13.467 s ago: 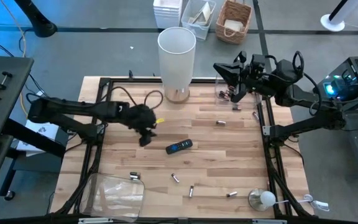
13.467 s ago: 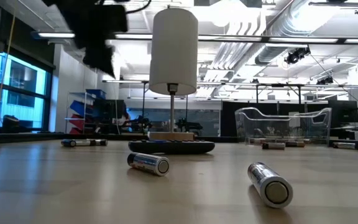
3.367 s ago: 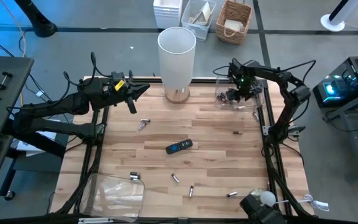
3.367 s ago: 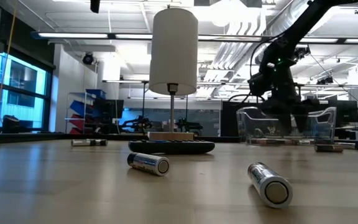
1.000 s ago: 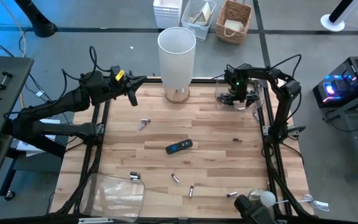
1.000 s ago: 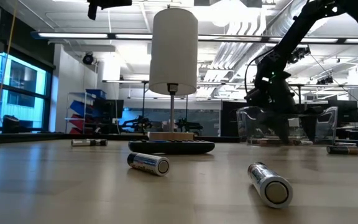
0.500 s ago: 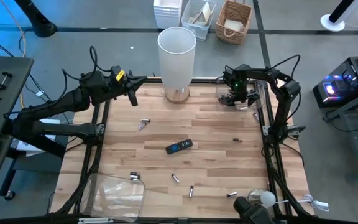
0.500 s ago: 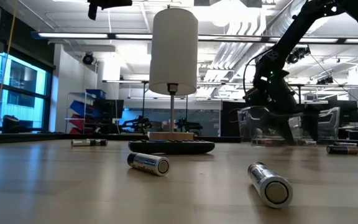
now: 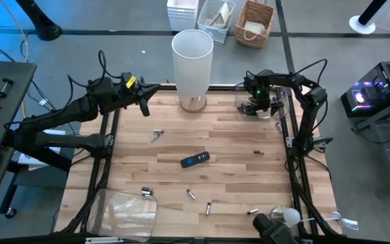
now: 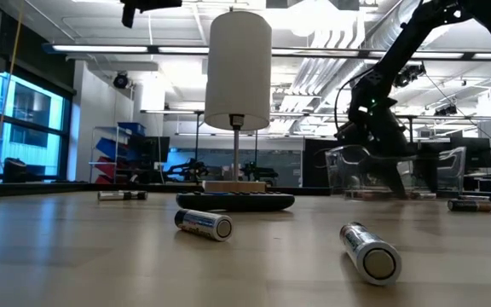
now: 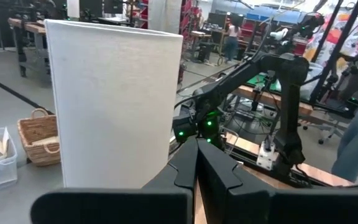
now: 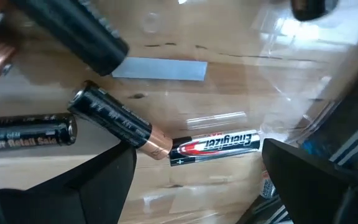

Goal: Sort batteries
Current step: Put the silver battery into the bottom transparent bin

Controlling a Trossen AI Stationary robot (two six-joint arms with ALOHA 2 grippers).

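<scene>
Several batteries lie loose on the wooden table: one (image 9: 156, 133) left of centre, others (image 9: 191, 194) (image 9: 252, 211) toward the near edge, two close to the low camera (image 10: 203, 223) (image 10: 369, 252). More batteries lie in a clear container (image 9: 263, 108) at the far right; my right gripper (image 12: 194, 186) hangs open just above them, over a black, copper-ended battery (image 12: 120, 124) and a silver-and-red one (image 12: 219, 144). My left gripper (image 9: 144, 105) is shut and empty, raised over the far left of the table.
A tall lamp with a white shade (image 9: 192, 61) stands at the far middle. A flat black remote (image 9: 195, 160) lies at the table's centre. A clear tray (image 9: 127, 210) sits at the near left corner. A round bulb-like object (image 9: 286, 217) sits at the near right.
</scene>
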